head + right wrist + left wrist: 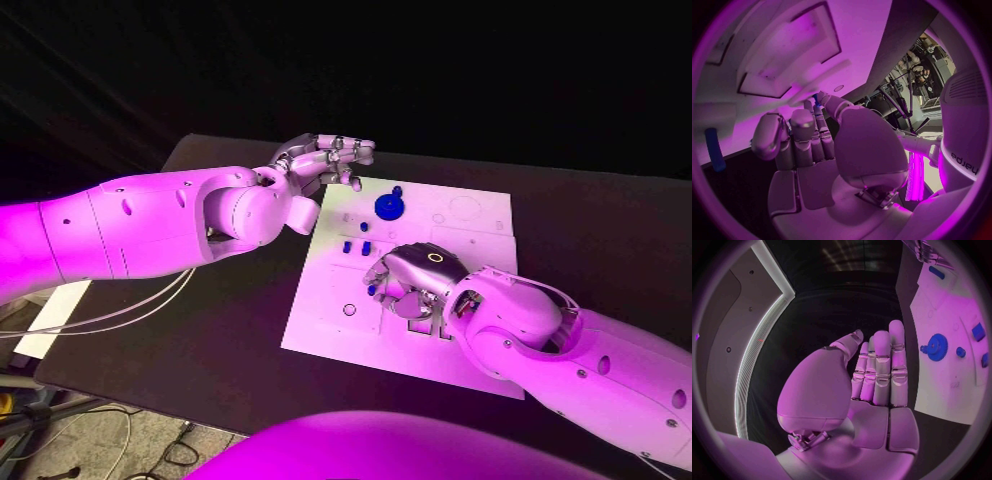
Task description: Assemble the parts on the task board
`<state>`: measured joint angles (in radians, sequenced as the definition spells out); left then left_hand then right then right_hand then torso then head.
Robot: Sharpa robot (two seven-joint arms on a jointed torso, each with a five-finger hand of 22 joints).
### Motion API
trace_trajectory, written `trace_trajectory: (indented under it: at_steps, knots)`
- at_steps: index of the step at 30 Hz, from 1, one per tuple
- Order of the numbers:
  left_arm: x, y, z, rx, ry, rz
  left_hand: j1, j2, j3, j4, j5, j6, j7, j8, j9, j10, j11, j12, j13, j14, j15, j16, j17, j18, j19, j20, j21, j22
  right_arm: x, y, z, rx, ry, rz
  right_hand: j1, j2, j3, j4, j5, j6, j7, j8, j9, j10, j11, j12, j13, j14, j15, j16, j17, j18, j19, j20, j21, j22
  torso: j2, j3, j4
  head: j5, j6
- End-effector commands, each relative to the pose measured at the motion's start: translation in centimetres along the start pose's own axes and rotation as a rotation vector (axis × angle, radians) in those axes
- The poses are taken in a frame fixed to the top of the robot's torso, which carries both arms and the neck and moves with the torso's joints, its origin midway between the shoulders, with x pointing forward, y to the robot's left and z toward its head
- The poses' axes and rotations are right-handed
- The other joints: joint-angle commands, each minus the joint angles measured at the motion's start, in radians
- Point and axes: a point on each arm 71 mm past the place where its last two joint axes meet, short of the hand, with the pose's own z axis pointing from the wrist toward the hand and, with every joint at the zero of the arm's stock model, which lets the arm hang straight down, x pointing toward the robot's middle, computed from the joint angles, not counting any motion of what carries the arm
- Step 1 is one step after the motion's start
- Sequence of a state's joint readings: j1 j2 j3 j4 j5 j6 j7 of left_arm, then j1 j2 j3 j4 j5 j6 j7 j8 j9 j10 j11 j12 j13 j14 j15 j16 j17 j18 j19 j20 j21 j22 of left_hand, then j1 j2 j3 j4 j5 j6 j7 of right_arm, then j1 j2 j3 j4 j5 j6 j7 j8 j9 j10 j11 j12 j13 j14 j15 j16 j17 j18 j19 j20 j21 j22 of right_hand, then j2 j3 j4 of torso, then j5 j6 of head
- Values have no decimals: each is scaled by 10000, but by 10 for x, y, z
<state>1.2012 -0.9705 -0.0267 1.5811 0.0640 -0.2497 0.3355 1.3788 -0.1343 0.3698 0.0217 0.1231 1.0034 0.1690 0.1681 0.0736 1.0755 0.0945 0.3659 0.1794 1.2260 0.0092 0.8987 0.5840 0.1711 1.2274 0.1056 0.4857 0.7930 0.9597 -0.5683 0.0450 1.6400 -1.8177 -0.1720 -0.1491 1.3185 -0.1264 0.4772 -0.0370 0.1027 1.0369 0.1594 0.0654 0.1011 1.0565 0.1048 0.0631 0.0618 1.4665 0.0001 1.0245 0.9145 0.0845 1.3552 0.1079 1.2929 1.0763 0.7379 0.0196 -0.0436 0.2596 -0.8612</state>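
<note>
the black counter (216,330) carried the white task board (476,225) at its middle, a flat plate with shallow cut-outs and small holes. the left arm (130,225) reached in to the board's far left corner, and the right arm (577,345) lay across the board's near right part.

the left hand (325,158) hovered at the board's far left edge, above the counter; in the left wrist view the left hand (876,375) was empty, its fingers straight and laid side by side. the right hand (418,275) hovered over the middle of the board, fingers curled toward it. in the right wrist view the fingertips (820,102) of the right hand (811,145) pinched a small blue part (816,100) above the board's surface.

a blue gear (389,206) lay on the board's far part, between the two hands, with a small blue peg (397,189) just beyond it. two short blue parts (356,247) stood side by side just left of the right hand. in the right wrist view a blue bar (714,150) lay on the board apart from the fingers.
</note>
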Motion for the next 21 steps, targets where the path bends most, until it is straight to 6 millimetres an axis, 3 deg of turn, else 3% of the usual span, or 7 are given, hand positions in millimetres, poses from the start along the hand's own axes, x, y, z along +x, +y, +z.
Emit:
trace_trajectory:
  at_steps: [1, 9, 16, 21]
  knots:
    - [3, 0, 0, -54, 347, -53, -39, 85, -53, -2, 34, -56, 8, 59, -10, -87, -14, 33, 17, -94, 5, 33, -13, 92, 32, 10, -48, -18, 0, -4, -2, 194, -96, -24, -10, 91, -53, 3, 70, -48, -23, -17, -16, -70, -7, 50, 18, 19, 95, -64, -18, 163, -90, 4, -55, -17, -6, 7, -11, -2, 8]
    - [2, 0, -1, -81, 371, -55, -38, 91, -53, -2, 33, -58, 8, 62, -10, -96, -12, 37, 18, -100, 6, 33, -15, 92, 30, 12, -53, -20, -11, -3, -15, -55, -1187, 401, 45, 99, -92, -49, 130, -50, -25, -21, -30, -92, -6, 111, 26, 8, 96, -114, -102, 179, -113, 9, -107, -98, 4, 11, -1, -65, 53]
    - [1, 0, -2, -83, 392, -41, -30, 102, -52, -6, 32, -57, 7, 70, -8, -108, -12, 47, 20, -110, 9, 33, -18, 92, 26, 15, -61, -24, -29, -11, -30, 224, -1563, 557, 13, 55, -187, -53, 131, -159, -67, -41, -68, -216, -6, 105, 15, 18, 100, -89, -101, 175, -91, 11, -102, -83, -17, -8, -37, -200, 213]
    - [1, 0, -2, -90, 435, -40, -30, 102, -52, -6, 32, -57, 7, 70, -8, -108, -12, 47, 20, -110, 9, 33, -18, 92, 26, 15, -61, -24, -45, -30, -43, 847, -1441, 308, -69, 11, -438, -21, 146, -324, -131, -38, -128, -498, 20, 78, 13, 35, 121, -46, -108, 172, -69, 28, -110, -89, -19, -2, -44, -322, 347]
